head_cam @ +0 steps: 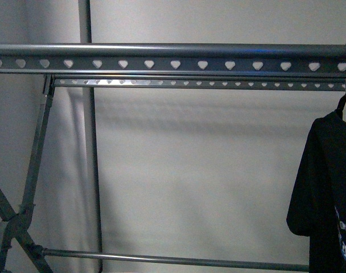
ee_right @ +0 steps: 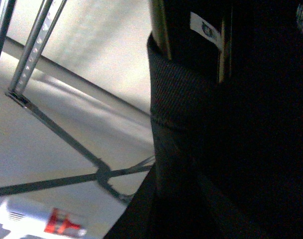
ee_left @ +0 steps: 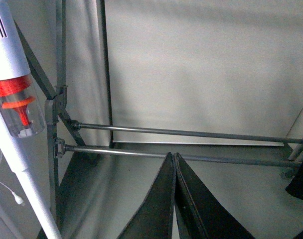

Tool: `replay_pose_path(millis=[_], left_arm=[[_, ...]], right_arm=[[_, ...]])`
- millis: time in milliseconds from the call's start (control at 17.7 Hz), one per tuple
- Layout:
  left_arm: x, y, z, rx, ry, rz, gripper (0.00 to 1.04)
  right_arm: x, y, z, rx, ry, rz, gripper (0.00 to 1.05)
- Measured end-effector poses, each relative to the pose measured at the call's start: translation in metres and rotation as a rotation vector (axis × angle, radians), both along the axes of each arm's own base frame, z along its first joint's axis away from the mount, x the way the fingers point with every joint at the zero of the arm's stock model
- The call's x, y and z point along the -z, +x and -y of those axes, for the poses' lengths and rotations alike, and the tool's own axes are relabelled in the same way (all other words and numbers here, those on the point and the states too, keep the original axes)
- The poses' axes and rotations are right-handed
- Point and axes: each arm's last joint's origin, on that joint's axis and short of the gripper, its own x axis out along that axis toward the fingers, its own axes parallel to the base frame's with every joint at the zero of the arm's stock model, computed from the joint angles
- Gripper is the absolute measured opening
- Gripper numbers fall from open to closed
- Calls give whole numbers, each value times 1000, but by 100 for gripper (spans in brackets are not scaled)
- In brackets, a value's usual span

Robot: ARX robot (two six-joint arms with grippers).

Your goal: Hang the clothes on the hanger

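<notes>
The left end effector [ee_left: 174, 199] shows in its wrist view as two dark fingers pressed together to a point, with nothing between them; it hangs low and idle, facing the hanger's lower cross bars, which suggests this arm is keeping out of the way. Beside that end of the frame stands a white stick vacuum [ee_left: 12, 94] with an orange and clear section. The right end effector is not plainly visible: its wrist view is filled by black fabric pressed close to the lens, with a ribbed collar [ee_right: 179, 94], a white neck label [ee_right: 206, 27] and two thin metal strips running into the neck opening, so I cannot tell whether it is spread or pinching anything. That closeness suggests the right arm is carrying or steadying the garment at the neck. In the front view the clothes [head_cam: 326, 187] hang at the far right edge, one sleeve drooping and a bit of blue and white print low down, suspended from a broad brass-coloured hook [head_cam: 345, 102] reaching up across the end of the hanger [head_cam: 173, 57]. Whether the hook bears on the rail or merely sits beside it cannot be told. No desk is in view; the garment hangs free in the air.
</notes>
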Motion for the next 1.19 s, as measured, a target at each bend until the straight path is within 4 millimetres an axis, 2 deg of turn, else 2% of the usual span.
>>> replay_pose_path(millis=[56, 113, 339, 452, 621, 734, 791, 847, 904, 960, 1017, 1186], left_arm=[[-1, -3, 0, 0, 3, 11, 4], [-1, -5, 0, 0, 3, 14, 4], [-1, -7, 0, 0, 3, 11, 4], [-1, -9, 0, 0, 3, 11, 4], [-1, -10, 0, 0, 3, 13, 4], [-1, -11, 0, 0, 3, 12, 4], [-1, -12, 0, 0, 3, 12, 4], [0, -14, 0, 0, 3, 13, 4], [3, -24, 0, 0, 3, -7, 4], [3, -25, 0, 0, 3, 6, 4], [3, -25, 0, 0, 3, 6, 4], [3, -25, 0, 0, 3, 6, 4]], right_arm=[[-23, -48, -11, 118, -285, 256, 55], [-32, -82, -22, 183, -419, 384, 70], [-22, -123, -39, 214, -526, 462, 87], [-8, -146, -50, 194, -553, 462, 97], [12, -172, -61, 187, -576, 443, 97], [19, -186, -66, 189, -570, 375, 90], [27, -199, -70, 174, -580, 280, 80], [60, -200, -71, 95, -628, 144, 59], [68, -201, -66, 93, -628, 145, 36], [71, -201, -58, 69, -623, 168, 11], [77, -201, -52, 111, -628, 146, 2], [79, -201, -52, 105, -627, 151, 2]])
